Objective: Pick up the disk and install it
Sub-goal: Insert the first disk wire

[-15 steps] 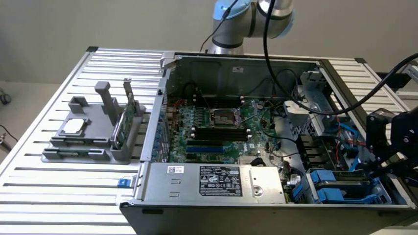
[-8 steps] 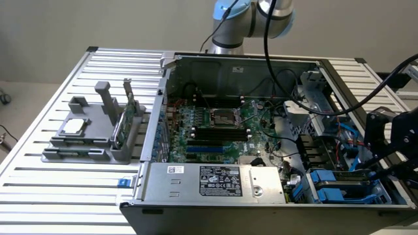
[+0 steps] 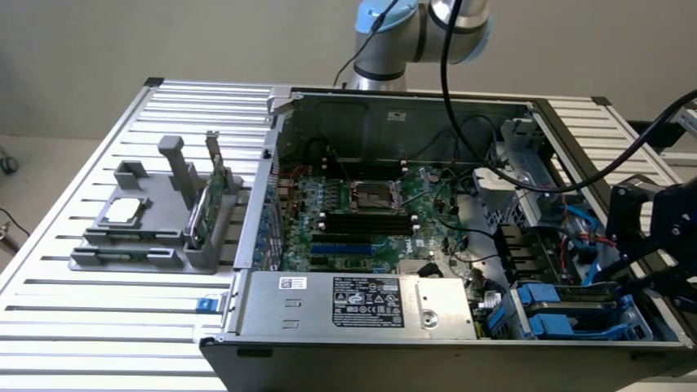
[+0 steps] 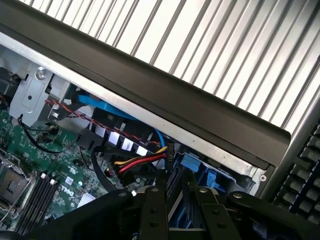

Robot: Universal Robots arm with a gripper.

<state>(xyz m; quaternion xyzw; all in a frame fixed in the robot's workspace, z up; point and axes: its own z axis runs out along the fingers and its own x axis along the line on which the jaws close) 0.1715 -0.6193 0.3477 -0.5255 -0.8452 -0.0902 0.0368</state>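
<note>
The disk (image 3: 566, 297), grey inside its blue carrier, lies flat in the computer case's drive bay at five o'clock.

The motherboard (image 4: 60, 160) bears white print, possibly "DELL"; the power supply label (image 3: 367, 300) is unreadable.

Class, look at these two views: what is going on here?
A robot arm is working on an open computer case on a slatted table. Its gripper hangs over the case's corner on the exterior view's right, just above blue drive carriers seated there. It holds nothing. Beside the case, a grey holder carries a chip and a green card.
</note>
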